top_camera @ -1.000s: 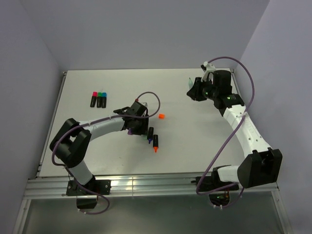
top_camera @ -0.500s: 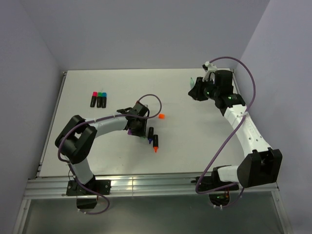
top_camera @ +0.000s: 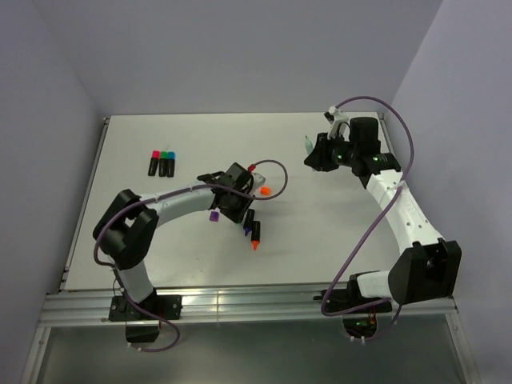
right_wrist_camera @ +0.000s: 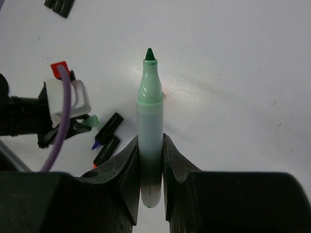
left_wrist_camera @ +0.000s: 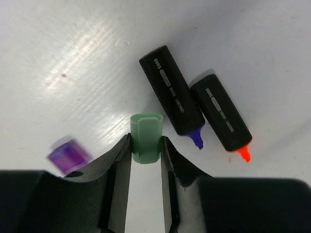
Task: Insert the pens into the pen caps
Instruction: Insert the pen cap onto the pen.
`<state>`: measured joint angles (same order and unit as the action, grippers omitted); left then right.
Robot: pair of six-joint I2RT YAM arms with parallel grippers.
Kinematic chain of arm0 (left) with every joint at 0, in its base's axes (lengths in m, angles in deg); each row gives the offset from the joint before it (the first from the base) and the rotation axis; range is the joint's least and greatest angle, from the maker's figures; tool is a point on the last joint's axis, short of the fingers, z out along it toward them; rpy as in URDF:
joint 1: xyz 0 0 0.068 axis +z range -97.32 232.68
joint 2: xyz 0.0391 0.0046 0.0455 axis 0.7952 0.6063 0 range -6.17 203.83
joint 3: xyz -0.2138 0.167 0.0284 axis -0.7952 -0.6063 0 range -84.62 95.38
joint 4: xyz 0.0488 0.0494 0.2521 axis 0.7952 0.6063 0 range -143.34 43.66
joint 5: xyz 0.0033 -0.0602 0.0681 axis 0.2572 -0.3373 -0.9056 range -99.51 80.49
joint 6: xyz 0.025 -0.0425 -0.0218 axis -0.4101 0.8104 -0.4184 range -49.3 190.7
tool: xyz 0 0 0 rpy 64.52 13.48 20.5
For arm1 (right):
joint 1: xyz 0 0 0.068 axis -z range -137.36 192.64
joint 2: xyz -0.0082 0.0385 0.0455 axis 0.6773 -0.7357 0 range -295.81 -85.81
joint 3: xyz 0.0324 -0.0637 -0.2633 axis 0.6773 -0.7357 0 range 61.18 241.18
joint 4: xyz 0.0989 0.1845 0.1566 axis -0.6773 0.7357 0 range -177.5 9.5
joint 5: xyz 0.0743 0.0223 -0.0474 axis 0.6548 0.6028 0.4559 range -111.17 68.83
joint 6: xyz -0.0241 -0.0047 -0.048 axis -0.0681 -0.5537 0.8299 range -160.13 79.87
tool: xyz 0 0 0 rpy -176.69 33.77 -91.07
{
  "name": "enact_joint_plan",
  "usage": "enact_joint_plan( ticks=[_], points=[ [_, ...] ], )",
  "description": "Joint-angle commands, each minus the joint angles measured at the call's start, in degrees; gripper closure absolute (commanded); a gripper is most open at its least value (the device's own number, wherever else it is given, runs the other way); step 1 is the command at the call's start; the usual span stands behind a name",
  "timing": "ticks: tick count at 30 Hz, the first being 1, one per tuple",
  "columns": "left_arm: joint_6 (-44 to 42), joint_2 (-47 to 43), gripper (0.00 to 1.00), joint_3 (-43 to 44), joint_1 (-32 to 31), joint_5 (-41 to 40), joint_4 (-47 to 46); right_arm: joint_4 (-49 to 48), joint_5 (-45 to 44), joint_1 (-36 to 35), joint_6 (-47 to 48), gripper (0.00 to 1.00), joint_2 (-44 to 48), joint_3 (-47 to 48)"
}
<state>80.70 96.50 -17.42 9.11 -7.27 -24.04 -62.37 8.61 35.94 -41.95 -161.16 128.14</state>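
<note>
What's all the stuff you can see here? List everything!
green pen: one, pale green, clamped in right gripper
green cap: one, green, clamped in left gripper
purple cap: one, purple, on table beside left gripper
orange cap: one, orange, mid-table
uncapped pens: two, black, purple and orange tips, side by side
capped pens: two or three, black, far left
table: one, white
left gripper: one, black, shut
right gripper: one, black, shut

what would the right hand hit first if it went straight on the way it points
The orange cap on the table lies ahead of the right hand and its pale green pen; depth is unclear.
</note>
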Motion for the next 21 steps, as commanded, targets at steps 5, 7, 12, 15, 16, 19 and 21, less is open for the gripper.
enact_joint_plan(
  ticks=[5, 7, 12, 15, 16, 19, 21],
  points=[
    [-37.15, -19.84, 1.0, -0.12, -0.37, -7.33, -6.59, 4.14, 15.03, 0.63, 6.39, 1.0, 3.19, 2.65],
    [-55.31, -28.26, 1.0, -6.68, -0.37, -8.92, -11.95, 5.28, 21.7, 0.55, 6.66, 1.0, 3.02, 3.0],
    [-94.14, -48.5, 1.0, -28.85, 2.17, 5.5, -37.88, 6.43, 29.72, -4.26, 6.66, 1.0, 3.97, 0.73],
    [-112.18, -55.82, 1.0, -33.8, 7.09, 14.43, -33.38, 6.43, 30.07, -9.28, 7.19, 1.0, 4.6, -2.0],
    [-117.18, -57.05, 1.0, -32.84, 7.97, 16.63, -31.17, 6.43, 30.94, -12.34, 7.36, 1.0, 4.77, -2.62],
    [-126.67, -57.23, 1.0, -30.47, 8.06, 18.15, -26.49, 6.6, 31.48, -16.32, 7.8, 1.0, 4.77, -3.5],
    [-131.27, -57.23, 1.0, -29.85, 8.06, 18.5, -25.61, 6.69, 31.39, -19.75, 7.89, 1.0, 4.69, -3.68]
  ],
)
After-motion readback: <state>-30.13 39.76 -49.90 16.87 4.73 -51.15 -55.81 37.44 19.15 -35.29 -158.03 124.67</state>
